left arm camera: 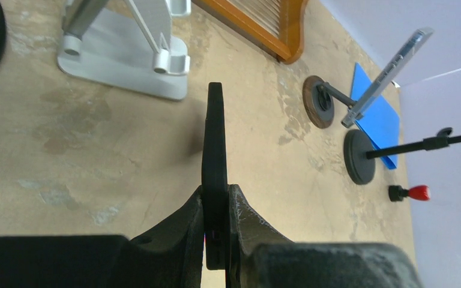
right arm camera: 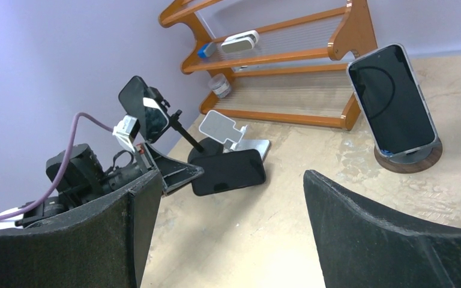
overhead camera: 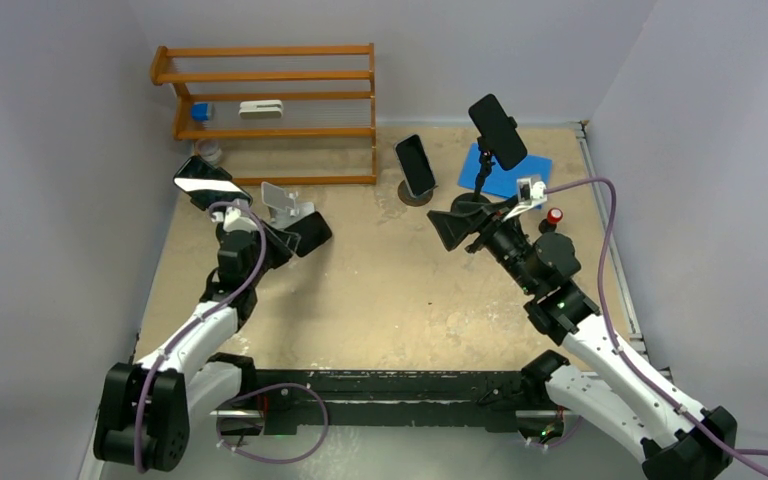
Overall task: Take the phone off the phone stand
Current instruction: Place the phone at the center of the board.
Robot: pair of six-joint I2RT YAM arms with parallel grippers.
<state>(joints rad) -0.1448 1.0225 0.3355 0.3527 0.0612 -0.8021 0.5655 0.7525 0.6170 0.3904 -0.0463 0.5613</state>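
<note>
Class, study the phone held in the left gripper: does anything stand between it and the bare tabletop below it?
Nothing visible does. The left gripper is shut on the black phone, which is off the silver stand. The stand sits off to one side, and only bare table shows under the phone.

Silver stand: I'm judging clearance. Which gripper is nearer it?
Left. The left gripper, shut on a phone, sits just beside the stand; the right gripper, open, is far off to its right.

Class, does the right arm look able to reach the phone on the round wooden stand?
Probably yes: the right tool is open and empty, and nothing stands between it and that phone.
</note>
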